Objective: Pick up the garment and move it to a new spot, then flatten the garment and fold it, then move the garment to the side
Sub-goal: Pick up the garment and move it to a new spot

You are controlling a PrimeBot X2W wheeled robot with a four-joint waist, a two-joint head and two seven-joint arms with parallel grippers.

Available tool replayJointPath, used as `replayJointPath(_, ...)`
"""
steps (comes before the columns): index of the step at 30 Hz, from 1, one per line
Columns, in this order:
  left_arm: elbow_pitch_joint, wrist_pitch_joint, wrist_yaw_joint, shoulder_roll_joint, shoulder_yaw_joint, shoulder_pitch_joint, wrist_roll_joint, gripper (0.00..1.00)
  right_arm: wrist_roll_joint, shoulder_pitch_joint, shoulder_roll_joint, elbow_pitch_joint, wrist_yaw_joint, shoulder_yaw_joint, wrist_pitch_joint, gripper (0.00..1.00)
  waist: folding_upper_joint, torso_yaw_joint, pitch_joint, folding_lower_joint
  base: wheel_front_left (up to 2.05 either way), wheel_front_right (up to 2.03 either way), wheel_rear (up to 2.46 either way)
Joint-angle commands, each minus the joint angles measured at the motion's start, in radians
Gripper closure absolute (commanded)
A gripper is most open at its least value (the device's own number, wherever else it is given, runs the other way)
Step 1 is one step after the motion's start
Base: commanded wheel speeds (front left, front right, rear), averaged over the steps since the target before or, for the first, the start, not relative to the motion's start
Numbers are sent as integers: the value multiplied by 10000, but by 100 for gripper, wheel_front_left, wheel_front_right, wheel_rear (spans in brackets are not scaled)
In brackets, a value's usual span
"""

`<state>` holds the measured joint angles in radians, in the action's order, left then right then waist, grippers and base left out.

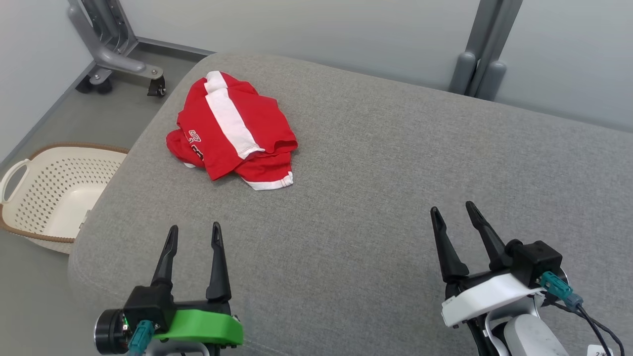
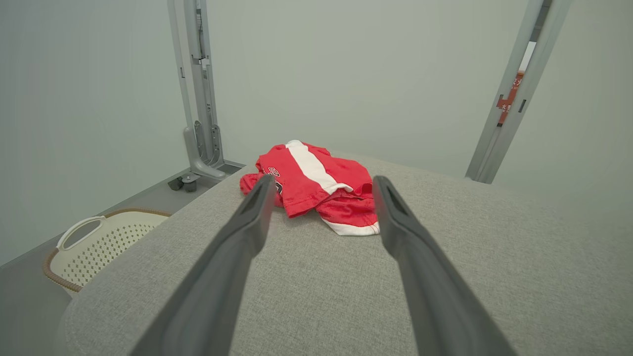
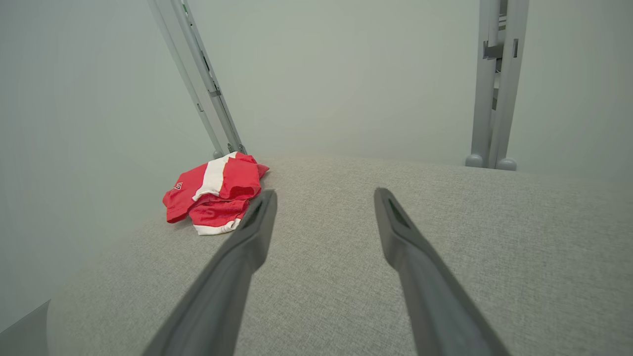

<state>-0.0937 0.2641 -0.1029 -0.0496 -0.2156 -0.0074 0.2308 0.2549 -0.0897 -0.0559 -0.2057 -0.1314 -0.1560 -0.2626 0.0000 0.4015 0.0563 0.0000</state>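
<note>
The garment, red with a white stripe, lies bunched in a loose heap near the far left corner of the grey padded surface, not far from the edge above the basket on the floor. The step in hand looks like the first pick-up. The left gripper, fingers spread wide and empty, is the nearer one. It should come in low, pinch a raised fold and lift clear before carrying the heap toward the open middle. The right gripper, equally wide and empty, sits well apart.
</note>
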Motion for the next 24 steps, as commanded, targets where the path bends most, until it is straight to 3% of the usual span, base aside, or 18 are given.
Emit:
replayJointPath(1, 41, -3, -55, -22, 73, -128, 88, 0, 81, -85, -25, -41, 17, -25, -29, 0, 0, 36, 48, 0, 0, 0, 0)
replayJointPath(10, -7, -1, -16, -22, 168, -423, 189, 0, -65, -200, -187, 100, 17, 42, -29, 0, 0, -143, 431, 0, 0, 0, 0)
replayJointPath(15, -251, -3, 197, -21, 400, -924, 194, 0, -175, -420, -607, 410, 17, 163, -29, 0, 0, -355, 1030, 0, 0, 0, 0)
replayJointPath(19, -842, -3, 447, -24, 635, -1822, 328, 0, -280, -744, -1052, 800, 17, 275, -20, 0, 0, -523, 1772, 0, 0, 0, 0)
replayJointPath(24, -2646, -3, 701, -193, 835, -3446, 259, 0, -393, -1150, -1773, 1618, 17, 459, 218, 0, 0, -747, 2644, 0, 0, 0, 0)
